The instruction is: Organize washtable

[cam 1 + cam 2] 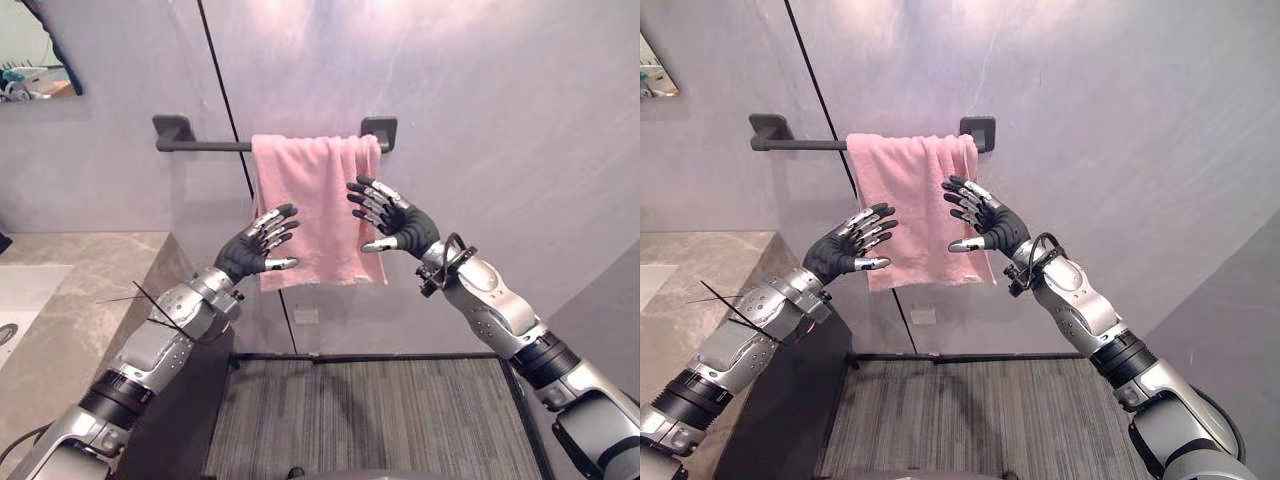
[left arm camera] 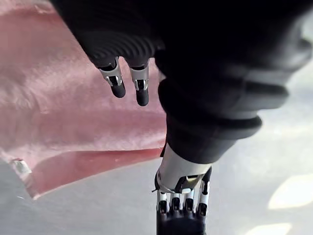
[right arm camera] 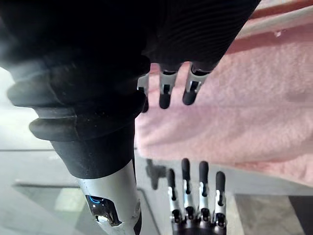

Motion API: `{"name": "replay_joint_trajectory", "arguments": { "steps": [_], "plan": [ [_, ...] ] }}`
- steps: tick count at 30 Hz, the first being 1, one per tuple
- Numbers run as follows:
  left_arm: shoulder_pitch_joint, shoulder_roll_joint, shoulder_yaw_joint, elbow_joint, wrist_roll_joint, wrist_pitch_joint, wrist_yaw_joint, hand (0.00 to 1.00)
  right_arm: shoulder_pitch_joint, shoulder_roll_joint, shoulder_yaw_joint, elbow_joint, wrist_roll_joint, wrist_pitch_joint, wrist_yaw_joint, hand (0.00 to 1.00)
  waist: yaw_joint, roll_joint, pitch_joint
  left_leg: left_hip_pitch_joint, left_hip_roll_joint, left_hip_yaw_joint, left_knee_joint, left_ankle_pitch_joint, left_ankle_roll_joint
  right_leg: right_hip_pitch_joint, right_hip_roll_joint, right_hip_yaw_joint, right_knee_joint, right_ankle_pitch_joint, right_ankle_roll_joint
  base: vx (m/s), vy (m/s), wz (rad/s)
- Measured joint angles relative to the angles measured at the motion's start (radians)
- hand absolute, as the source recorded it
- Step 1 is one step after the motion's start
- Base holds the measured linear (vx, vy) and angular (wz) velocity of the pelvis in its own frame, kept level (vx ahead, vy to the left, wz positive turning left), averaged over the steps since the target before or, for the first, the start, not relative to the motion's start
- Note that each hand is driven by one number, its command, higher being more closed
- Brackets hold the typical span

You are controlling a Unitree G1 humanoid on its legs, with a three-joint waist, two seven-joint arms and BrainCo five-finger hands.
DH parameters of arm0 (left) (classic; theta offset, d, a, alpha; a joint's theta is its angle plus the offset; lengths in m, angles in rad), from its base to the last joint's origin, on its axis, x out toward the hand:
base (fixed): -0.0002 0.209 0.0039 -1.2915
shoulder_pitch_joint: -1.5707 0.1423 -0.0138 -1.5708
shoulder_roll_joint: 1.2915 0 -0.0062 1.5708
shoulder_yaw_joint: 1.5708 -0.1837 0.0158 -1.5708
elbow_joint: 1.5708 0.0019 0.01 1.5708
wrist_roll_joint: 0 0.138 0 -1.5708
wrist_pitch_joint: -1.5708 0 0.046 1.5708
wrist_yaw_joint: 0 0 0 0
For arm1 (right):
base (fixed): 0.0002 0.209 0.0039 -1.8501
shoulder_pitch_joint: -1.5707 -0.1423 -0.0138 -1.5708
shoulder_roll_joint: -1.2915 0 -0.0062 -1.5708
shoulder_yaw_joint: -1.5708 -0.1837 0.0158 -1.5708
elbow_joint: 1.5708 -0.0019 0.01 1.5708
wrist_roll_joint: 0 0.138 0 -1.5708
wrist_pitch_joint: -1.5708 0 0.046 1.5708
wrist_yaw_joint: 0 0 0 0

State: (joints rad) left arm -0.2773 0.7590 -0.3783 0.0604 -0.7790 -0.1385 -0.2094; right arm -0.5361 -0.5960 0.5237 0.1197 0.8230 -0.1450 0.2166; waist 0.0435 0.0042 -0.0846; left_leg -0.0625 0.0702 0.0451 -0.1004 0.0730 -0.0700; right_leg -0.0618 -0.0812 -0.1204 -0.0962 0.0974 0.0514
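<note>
I see the pink towel [image 1: 315,205] draped over the right end of a dark bar [image 1: 205,146] fixed to the grey wall [image 1: 500,120]. The left robot hand [image 1: 250,253] and right robot hand [image 1: 403,224] are raised before its lower half, one at each side edge, fingers spread wide and holding nothing. I cannot tell whether the fingertips touch the cloth. A grey stone bench [image 1: 90,290] stands at left, and a ribbed mat [image 1: 370,410] lies below.

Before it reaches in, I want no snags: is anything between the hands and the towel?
Nothing visible does. The left hand and right hand are open in front of the towel, which hangs on the bar.
</note>
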Motion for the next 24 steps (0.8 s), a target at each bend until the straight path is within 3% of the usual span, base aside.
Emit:
{"name": "replay_joint_trajectory", "arguments": {
  "steps": [3,8,24],
  "plan": [
    [-0.032,-0.014,0.012,0.058,0.001,0.000,0.022,0.00,-0.005,0.000,-0.017,0.022,0.000,0.000,-0.006,0.00,0.001,-0.005,0.006,-0.026,0.003,0.012,0.004,0.002,-0.002,-0.032,0.009,0.013,0.000,0.006,-0.004,-0.01,-0.006,-0.11],
    [-0.153,-0.046,0.080,0.113,0.001,-0.003,0.062,0.00,-0.072,0.000,-0.048,0.038,0.000,0.001,-0.027,0.00,-0.001,-0.006,0.075,-0.072,0.005,0.025,0.005,0.018,-0.002,-0.087,0.014,0.027,0.000,0.028,-0.007,-0.05,0.003,-0.09],
    [-0.426,-0.047,0.076,0.271,0.001,-0.012,0.105,0.00,-0.308,0.044,0.026,0.111,0.002,0.002,-0.042,0.00,0.000,0.008,0.186,-0.148,0.010,0.068,0.006,0.033,-0.005,-0.188,0.016,0.070,-0.001,0.064,-0.017,-0.01,0.005,-0.09]
  ]
}}
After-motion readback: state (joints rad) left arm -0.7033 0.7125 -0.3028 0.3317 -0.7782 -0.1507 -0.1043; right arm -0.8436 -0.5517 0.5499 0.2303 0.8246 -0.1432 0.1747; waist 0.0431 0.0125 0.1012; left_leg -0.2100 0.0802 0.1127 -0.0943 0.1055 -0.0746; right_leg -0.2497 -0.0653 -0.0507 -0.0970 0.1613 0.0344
